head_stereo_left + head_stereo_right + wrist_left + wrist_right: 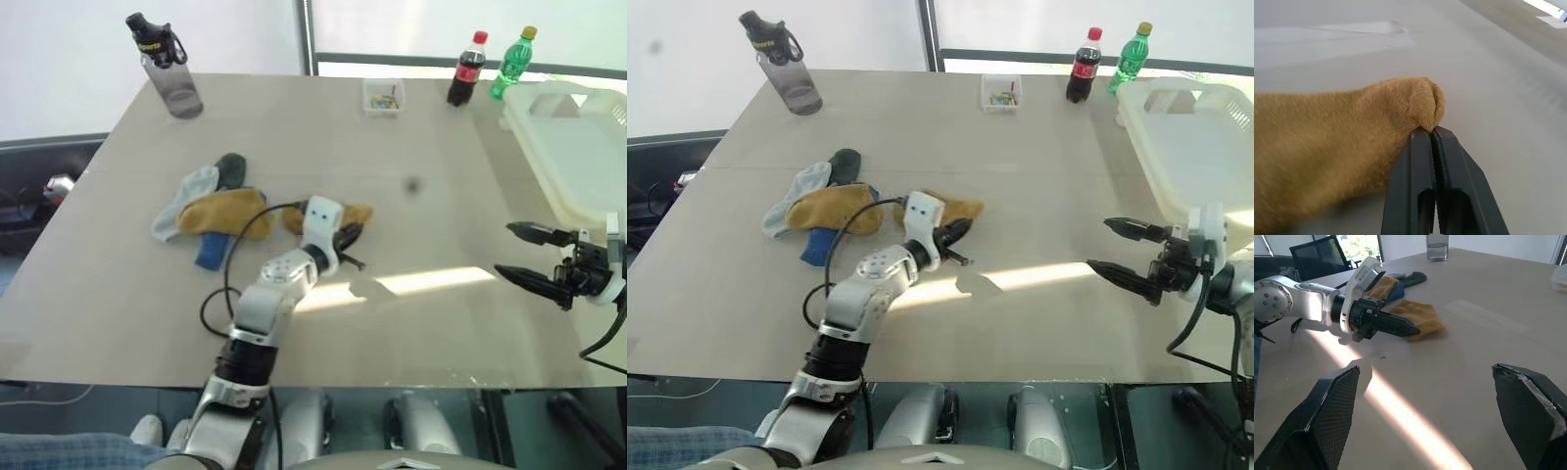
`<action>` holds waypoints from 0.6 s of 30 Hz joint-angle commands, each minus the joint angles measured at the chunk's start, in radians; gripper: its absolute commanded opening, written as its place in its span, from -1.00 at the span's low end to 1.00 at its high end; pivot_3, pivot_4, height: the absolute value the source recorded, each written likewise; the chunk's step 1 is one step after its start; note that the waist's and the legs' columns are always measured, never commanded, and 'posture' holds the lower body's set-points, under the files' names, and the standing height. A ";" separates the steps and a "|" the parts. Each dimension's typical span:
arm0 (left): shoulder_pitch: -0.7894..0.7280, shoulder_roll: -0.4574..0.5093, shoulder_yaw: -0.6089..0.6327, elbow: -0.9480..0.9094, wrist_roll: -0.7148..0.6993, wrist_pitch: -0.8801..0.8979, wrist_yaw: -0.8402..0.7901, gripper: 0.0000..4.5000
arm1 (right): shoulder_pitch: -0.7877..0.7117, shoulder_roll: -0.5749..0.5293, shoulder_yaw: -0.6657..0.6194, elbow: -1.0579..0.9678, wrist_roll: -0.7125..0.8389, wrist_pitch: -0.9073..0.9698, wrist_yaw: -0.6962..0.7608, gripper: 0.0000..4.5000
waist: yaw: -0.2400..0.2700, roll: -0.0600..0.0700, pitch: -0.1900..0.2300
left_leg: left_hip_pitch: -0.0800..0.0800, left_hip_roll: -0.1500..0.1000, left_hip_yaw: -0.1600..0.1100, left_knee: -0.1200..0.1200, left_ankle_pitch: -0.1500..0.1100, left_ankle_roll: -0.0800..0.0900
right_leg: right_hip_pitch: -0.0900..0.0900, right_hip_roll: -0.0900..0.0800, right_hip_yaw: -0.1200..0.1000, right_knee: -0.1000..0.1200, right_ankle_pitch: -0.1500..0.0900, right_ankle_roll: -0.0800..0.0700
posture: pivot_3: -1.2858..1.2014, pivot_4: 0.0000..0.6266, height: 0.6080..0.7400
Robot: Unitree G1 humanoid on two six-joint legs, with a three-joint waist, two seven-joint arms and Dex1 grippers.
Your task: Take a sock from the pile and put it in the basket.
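Evidently the left gripper (pixel 351 235) is clamped on a mustard sock (pixel 1342 132) just beside the pile (pixel 211 211); soft, light, likely to droop. Right gripper (pixel 529 257) gapes near the basket (pixel 573 147).

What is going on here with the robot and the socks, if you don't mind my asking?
The robot is moving socks from the pile on the table into the basket. Its left gripper is shut on a mustard sock, pinching its edge, with the sock lying on the table just right of the pile. The right gripper hangs open over the table near the basket, holding nothing. The sock has not reached the basket yet.
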 commanded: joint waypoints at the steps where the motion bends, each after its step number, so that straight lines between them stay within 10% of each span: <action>1: -0.029 -0.035 -0.015 0.005 0.001 0.002 0.000 -0.96 | 0.005 -0.013 -0.044 -0.037 0.018 -0.012 -0.010 1.00 | 0.000 0.000 0.000 | 0.000 0.000 0.000 0.000 0.000 0.000 | 0.000 0.000 0.000 0.000 0.000 0.000 | 0.03 -0.52 1.00; 18: -0.029 -0.111 -0.067 -0.048 -0.134 0.021 -0.214 -0.96 | 0.014 -0.004 -0.048 -0.037 0.016 -0.034 -0.034 1.00 | 0.001 0.000 0.000 | 0.000 0.000 0.000 0.000 0.000 0.000 | 0.000 0.000 0.000 0.000 0.000 0.000 | 0.03 -0.52 1.00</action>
